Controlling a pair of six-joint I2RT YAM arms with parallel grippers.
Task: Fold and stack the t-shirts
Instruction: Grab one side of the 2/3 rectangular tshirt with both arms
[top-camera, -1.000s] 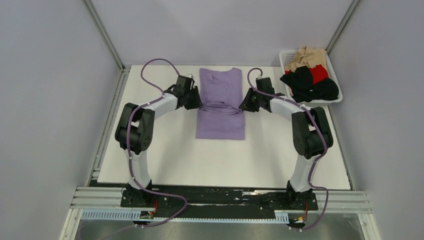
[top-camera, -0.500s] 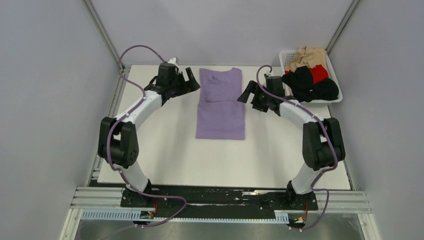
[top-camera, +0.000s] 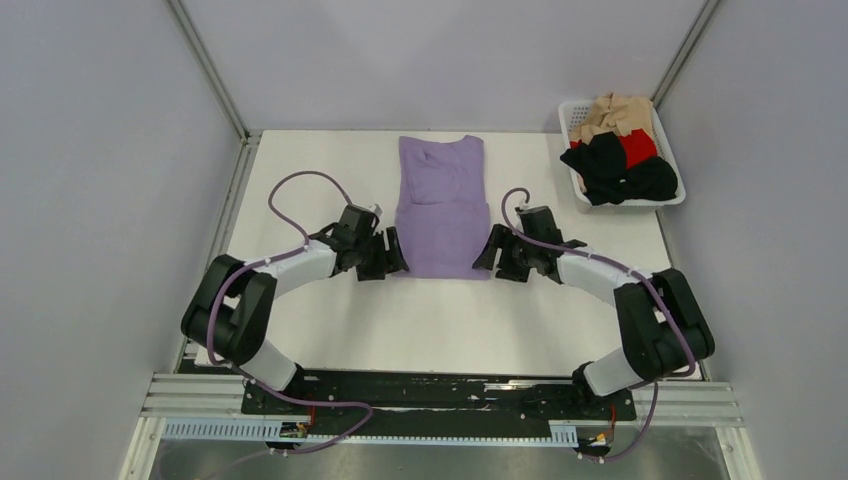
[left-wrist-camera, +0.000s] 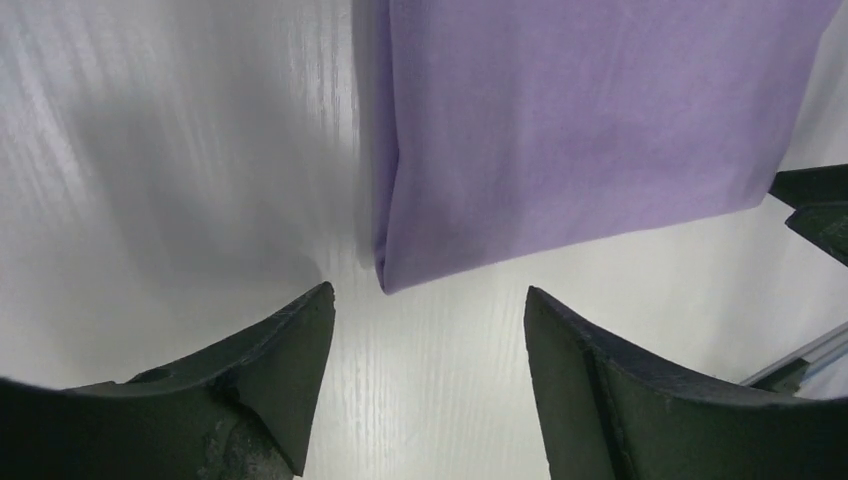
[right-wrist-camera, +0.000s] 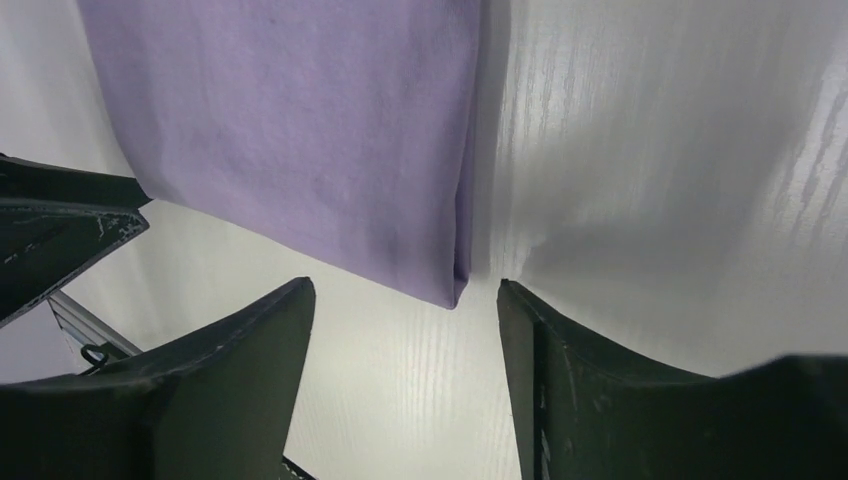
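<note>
The lavender purple t-shirt (top-camera: 441, 205) lies flat on the white table, folded into a long narrow strip, neck at the far end. My left gripper (top-camera: 390, 254) is open and empty at the strip's near left corner (left-wrist-camera: 392, 280), which sits just ahead of the open jaws. My right gripper (top-camera: 489, 253) is open and empty at the near right corner (right-wrist-camera: 452, 290). Black, red and tan t-shirts (top-camera: 618, 150) lie piled in the basket at the far right.
The white mesh basket (top-camera: 572, 112) stands at the table's far right corner. The white table (top-camera: 440, 325) extends toward the arm bases. Grey walls and metal frame posts enclose the table on three sides.
Both grippers have let go of the shirt's middle, lifted open beside it, then come back to the strip's near corners. The shirt's bunched middle now lies flat.
</note>
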